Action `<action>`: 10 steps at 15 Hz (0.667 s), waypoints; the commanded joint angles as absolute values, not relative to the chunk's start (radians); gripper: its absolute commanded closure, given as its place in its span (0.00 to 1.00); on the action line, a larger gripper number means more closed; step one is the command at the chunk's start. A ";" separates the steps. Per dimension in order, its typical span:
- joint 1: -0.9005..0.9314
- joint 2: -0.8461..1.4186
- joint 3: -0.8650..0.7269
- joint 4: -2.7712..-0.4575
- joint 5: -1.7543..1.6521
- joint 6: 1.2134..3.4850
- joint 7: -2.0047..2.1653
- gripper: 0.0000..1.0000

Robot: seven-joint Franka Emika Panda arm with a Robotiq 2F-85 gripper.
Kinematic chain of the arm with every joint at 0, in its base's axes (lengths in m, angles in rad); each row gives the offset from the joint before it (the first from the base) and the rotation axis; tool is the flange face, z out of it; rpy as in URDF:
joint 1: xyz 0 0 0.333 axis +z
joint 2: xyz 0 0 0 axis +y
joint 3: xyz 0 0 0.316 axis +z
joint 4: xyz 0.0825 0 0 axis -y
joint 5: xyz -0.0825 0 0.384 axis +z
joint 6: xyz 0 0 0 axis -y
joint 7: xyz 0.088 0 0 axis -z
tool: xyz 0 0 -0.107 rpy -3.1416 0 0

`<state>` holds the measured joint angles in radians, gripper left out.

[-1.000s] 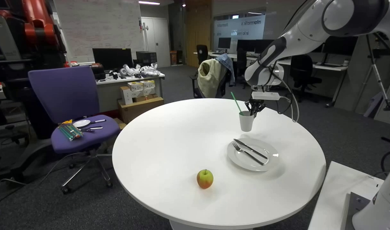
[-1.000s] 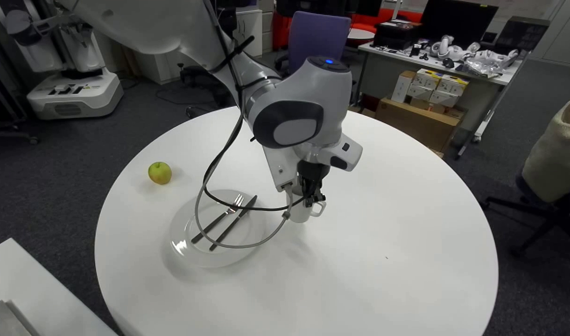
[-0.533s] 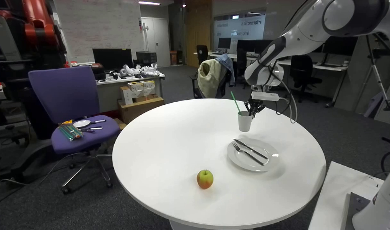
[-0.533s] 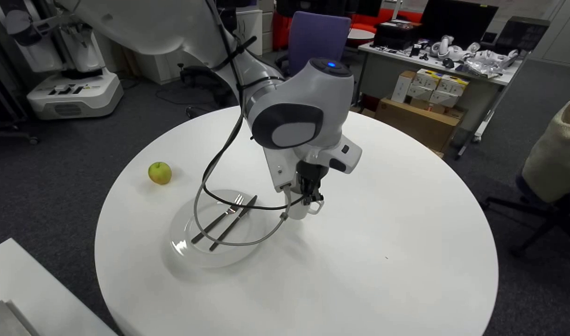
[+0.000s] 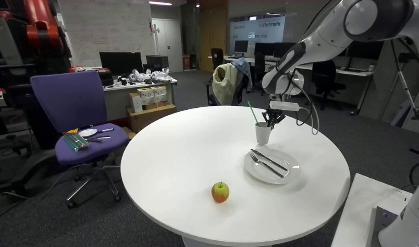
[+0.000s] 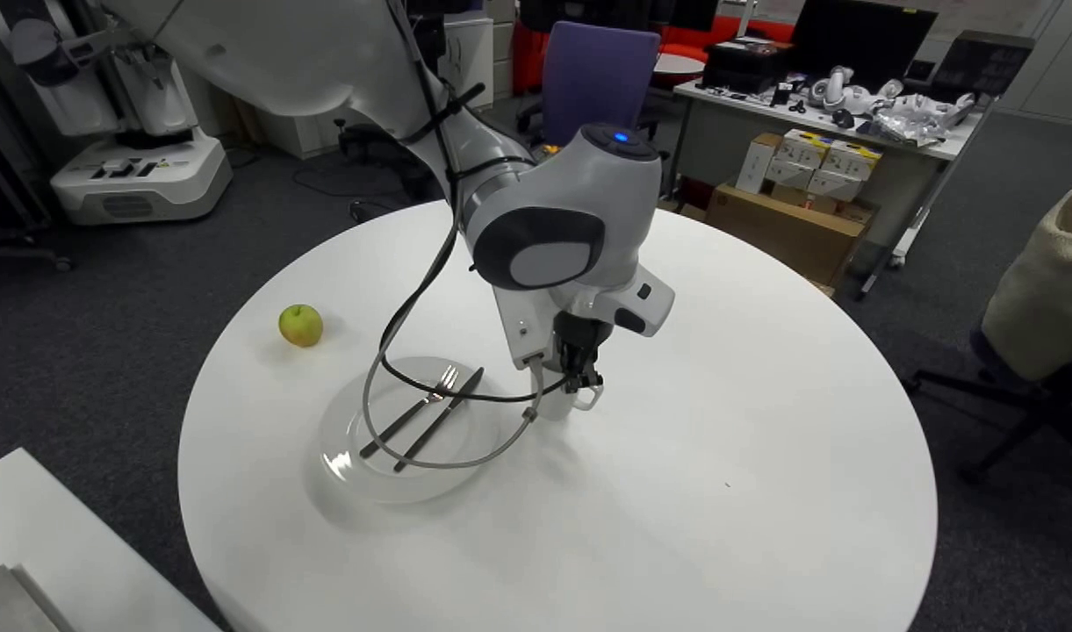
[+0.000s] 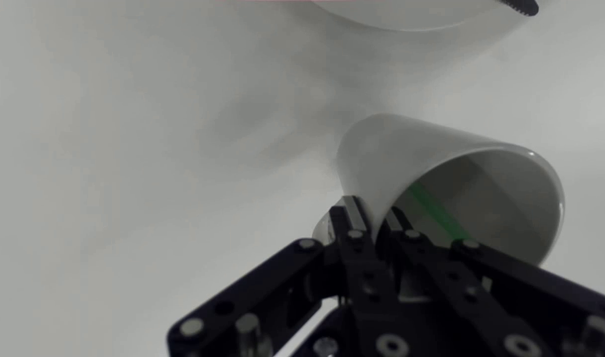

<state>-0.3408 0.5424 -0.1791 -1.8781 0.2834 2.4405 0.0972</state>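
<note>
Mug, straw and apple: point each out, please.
Mug [image 5: 263, 134], in an exterior view, outer wall.
Straw [image 5: 252, 112], in an exterior view, length above the mug's rim.
Apple [image 6: 300, 326], in an exterior view, middle of its side.

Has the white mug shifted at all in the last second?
Yes. In an exterior view the white mug has moved slightly down and left in the picture, its base appearing nearer the unmoved plate.

This looks like a robotics lab, with a red robot [image 5: 42, 31], a whiteboard [image 5: 108, 32] and computer monitors [image 5: 121, 63].
</note>
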 commanded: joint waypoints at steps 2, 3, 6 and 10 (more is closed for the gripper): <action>-0.357 0.539 -0.163 -1.862 0.302 2.440 0.065 0.98; -0.357 0.539 -0.163 -1.862 0.301 2.440 0.065 0.98; -0.355 0.539 -0.165 -1.862 0.298 2.441 0.067 0.98; -0.352 0.545 -0.165 -1.862 0.295 2.443 0.068 0.98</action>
